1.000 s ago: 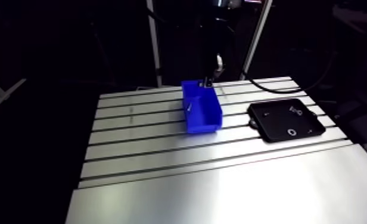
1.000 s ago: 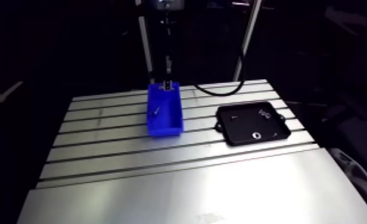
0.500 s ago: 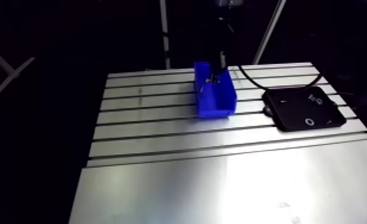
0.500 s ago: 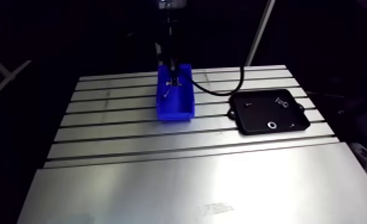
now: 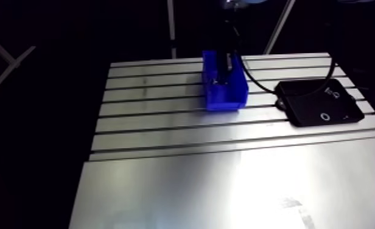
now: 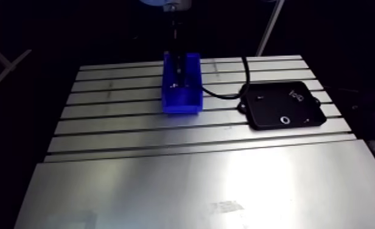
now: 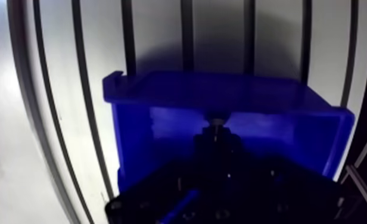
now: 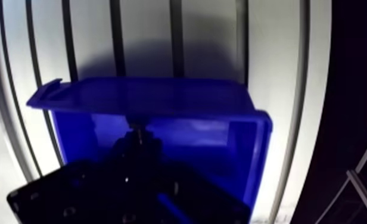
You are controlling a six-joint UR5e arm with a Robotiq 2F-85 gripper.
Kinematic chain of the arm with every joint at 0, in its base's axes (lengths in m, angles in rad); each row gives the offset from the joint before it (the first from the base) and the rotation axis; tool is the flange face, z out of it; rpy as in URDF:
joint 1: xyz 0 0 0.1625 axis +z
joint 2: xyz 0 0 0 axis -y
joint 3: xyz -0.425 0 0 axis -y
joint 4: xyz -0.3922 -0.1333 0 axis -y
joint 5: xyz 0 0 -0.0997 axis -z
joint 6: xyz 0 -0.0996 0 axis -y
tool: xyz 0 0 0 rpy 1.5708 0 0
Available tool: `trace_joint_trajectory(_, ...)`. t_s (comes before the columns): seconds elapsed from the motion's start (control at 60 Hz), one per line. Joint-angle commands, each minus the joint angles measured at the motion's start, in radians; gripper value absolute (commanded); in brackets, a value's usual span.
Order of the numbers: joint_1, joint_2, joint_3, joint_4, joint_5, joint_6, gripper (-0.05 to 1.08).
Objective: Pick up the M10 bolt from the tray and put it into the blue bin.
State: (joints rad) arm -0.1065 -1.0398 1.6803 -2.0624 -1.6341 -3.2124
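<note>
The blue bin (image 5: 225, 96) stands on the slotted table, left of the black tray (image 5: 305, 97). My gripper (image 5: 221, 78) comes down from above and reaches into the bin. In the wrist view its dark fingers (image 7: 215, 149) are drawn together inside the bin (image 7: 162, 89), with a small metal bolt (image 7: 215, 122) pinched at their tips, close to the bin's far wall. The bin floor under the gripper is hidden by the fingers.
The tray (image 6: 269, 112) holds a small ring (image 6: 283, 120) and a few small parts (image 6: 296, 94) near its far right corner. A black cable (image 5: 260, 85) curves over the table between bin and tray.
The camera has shifted with the arm. The gripper has moved from the bin's far end to over its middle and lower into it.
</note>
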Motion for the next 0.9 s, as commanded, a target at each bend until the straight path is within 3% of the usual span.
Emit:
trace_joint_trajectory(0.017, 0.001, 0.016, 0.008, -0.023, -0.018, 0.004, 1.03)
trace_joint_trajectory(0.083, 0.001, 0.015, 0.009, -0.023, -0.022, 0.005, 0.97)
trace_joint_trajectory(0.1, 0.001, 0.014, 0.009, -0.024, -0.021, 0.008, 0.87)
trace_joint_trajectory(0.117, 0.001, 0.014, 0.009, -0.024, -0.021, 0.008, 0.87)
trace_joint_trajectory(0.133, 0.001, 0.013, 0.011, -0.026, -0.02, 0.008, 0.71)
trace_joint_trajectory(0.15, 0.001, 0.013, 0.011, -0.026, -0.02, 0.008, 0.71)
trace_joint_trajectory(0.167, 0.001, 0.012, 0.012, -0.031, -0.019, 0.011, 0.49)
trace_joint_trajectory(0.183, 0.001, 0.012, 0.012, -0.031, -0.019, 0.011, 0.49)
trace_joint_trajectory(0.2, -0.001, 0.01, 0.012, -0.034, -0.015, 0.014, 0.25)
trace_joint_trajectory(0.217, -0.001, 0.01, 0.012, -0.034, -0.015, 0.014, 0.25)
trace_joint_trajectory(0.233, -0.001, 0.007, 0.014, -0.034, -0.018, 0.017, 0.01)
trace_joint_trajectory(0.5, -0.01, -0.024, 0.016, -0.002, -0.009, 0.021, 0.0)
trace_joint_trajectory(0.667, -0.012, -0.08, 0.006, 0.083, -0.001, 0.022, 0.0)
trace_joint_trajectory(0.9, -0.012, -0.177, -0.072, 0.204, 0.013, 0.115, 0.0)
